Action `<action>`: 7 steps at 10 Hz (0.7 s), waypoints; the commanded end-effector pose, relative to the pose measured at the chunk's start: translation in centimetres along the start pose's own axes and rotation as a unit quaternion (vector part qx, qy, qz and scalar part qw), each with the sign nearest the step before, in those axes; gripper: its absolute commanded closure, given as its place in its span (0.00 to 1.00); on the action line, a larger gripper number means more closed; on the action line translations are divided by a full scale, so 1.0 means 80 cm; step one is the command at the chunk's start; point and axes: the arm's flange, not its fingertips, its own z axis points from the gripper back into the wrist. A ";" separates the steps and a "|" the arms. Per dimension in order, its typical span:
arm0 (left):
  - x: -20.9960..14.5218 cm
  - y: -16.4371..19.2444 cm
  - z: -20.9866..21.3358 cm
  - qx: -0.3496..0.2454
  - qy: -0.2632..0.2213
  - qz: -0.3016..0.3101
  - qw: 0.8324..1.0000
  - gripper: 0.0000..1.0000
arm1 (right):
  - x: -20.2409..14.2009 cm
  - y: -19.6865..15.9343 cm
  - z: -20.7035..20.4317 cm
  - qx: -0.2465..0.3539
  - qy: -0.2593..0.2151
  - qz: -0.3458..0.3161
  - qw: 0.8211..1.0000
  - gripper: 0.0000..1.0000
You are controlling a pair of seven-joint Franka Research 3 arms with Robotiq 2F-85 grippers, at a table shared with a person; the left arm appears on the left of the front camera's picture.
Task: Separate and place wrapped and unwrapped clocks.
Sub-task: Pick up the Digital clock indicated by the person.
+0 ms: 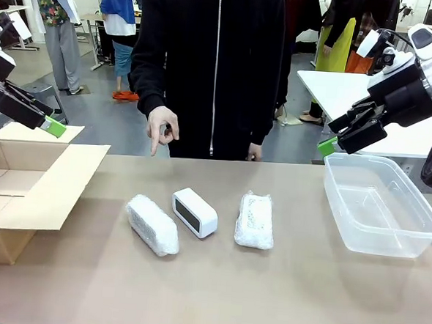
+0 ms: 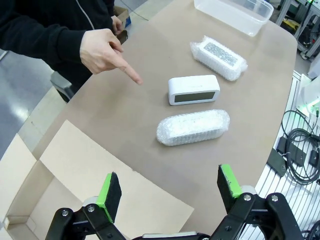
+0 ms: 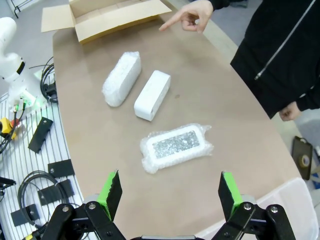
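The right pincer [image 3: 170,194] rises from the bottom edge, its green pads [image 3: 111,190] spread wide over the brown counter [image 3: 225,100]. Just above it lies a bubble-wrapped clock [image 3: 176,145], face up. Higher, left of centre, the bare white clock [image 3: 152,95] lies just beside a second wrapped clock [image 3: 121,78]. A person's hand [image 3: 192,12] points with one finger at top centre, near an open cardboard box [image 3: 115,17].

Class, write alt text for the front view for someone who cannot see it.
A left wrapped clock, a bare white clock and a right wrapped clock lie in a row on a table, a person's hand pointing down behind them. A cardboard box sits left, a clear tub right, the left gripper and right gripper open above.
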 end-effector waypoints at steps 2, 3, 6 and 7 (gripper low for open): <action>0.000 0.001 0.000 -0.003 -0.001 0.001 1.000 0.00 | -0.001 0.000 -0.001 0.008 -0.007 -0.001 1.000 0.00; 0.000 0.001 0.000 -0.003 -0.001 0.001 1.000 0.00 | -0.001 0.000 -0.001 0.008 -0.007 -0.001 1.000 0.00; 0.000 0.001 0.000 -0.003 -0.001 0.001 1.000 0.00 | -0.001 0.000 -0.001 0.008 -0.007 -0.001 1.000 0.00; 0.000 0.001 0.000 -0.003 -0.001 0.001 1.000 0.00 | -0.001 0.000 -0.001 0.008 -0.007 -0.001 1.000 0.00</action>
